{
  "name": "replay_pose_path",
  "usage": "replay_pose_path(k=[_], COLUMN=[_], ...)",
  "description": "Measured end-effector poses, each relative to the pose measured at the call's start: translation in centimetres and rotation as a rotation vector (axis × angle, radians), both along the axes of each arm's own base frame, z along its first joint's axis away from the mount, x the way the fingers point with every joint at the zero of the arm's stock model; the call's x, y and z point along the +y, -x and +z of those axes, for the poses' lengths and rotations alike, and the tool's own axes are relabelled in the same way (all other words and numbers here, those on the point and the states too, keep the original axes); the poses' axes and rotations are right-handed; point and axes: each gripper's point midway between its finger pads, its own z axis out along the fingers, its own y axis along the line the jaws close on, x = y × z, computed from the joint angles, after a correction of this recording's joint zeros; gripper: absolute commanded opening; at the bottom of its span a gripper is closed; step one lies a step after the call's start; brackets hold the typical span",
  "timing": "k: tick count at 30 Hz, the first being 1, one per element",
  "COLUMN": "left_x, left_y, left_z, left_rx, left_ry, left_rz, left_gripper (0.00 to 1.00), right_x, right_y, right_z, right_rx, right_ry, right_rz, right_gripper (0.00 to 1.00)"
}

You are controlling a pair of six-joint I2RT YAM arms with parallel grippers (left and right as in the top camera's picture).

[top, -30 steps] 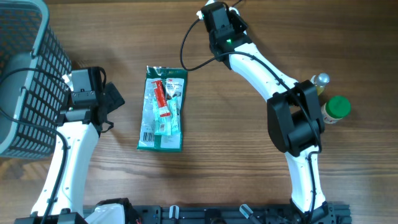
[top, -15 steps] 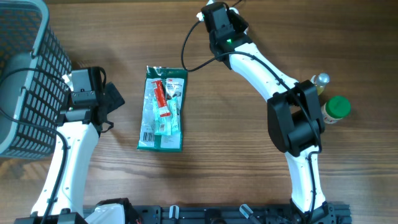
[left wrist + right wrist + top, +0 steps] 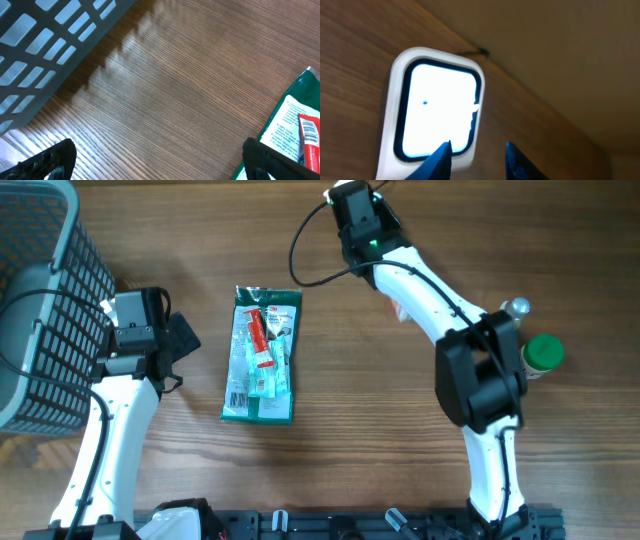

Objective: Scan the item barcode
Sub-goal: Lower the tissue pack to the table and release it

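- Two claws are working this table, and neither is holding anything. The left gripper (image 3: 160,164) is gaping as wide as it goes, hanging over bare table (image 3: 380,440) between the basket (image 3: 40,290) and the green packet (image 3: 262,355).
- The right gripper (image 3: 477,157) is showing its tips partly parted, with wood grain and part of the scanner's white rim in the gap. One tip is overlapping the lower rim of the scanner (image 3: 437,107), and I cannot tell whether it is touching.
- The packet is lying flat and face up a little to the right of the basket, clear of it. The scanner is sitting much further right of the basket, by the table's far edge, with its window glowing white.
- Judging by this, packet and scanner are waiting to be brought together, and the left claw is the one placed for the pickup.
- The claw is going to do best by pinching a long edge of the packet, so the fingers are not covering any print.
- A striped patch on the red label (image 3: 310,131) is looking like the code, though I cannot be sure.
- Film like this is likely to sag and glare, so the carry is calling for a taut hold, with the code presented square to the bright window.
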Motion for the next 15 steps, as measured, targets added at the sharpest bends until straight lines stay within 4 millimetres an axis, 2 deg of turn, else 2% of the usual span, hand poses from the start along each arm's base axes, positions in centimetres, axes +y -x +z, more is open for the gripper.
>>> replay_pose_path(k=[1,2,3,5,8,11,13,15], left_x=[0.0,0.0,0.0,0.0,0.0,0.0,0.0,0.0], left_y=[0.0,0.0,0.0,0.0,0.0,0.0,0.0,0.0], left_z=[0.0,0.0,0.0,0.0,0.0,0.0,0.0,0.0], left_rx=[0.0,0.0,0.0,-0.001,0.0,0.001,0.001,0.001], left_ry=[0.0,0.0,-0.001,0.0,0.0,0.0,0.0,0.0], left_rz=[0.0,0.0,0.0,0.0,0.0,0.0,0.0,0.0], left_gripper=[1.0,1.0,1.0,1.0,1.0,1.0,1.0,1.0], right_x=[-0.6,-1.3,-2.2,-4.6,-7.6,-9.9,-9.8,-8.4], right_y=[1.0,2.3,3.7,7.5,10.5,12.4,13.0,13.5], right_z=[0.6,1.3,3.2,4.5,5.4,2.9,0.5,-2.2], right_rx=[0.014,0.041,0.035,0.13,0.235,0.389,0.463,0.52], right_ry=[-0.041,-0.066,-0.14,-0.202,-0.343,-0.473,-0.518,-0.557], right_rz=[-0.047,-0.089,-0.166,-0.27,-0.382,-0.473,-0.468,-0.414], right_gripper=[0.76,0.86,0.9,0.9,0.91,0.9,0.9,0.91])
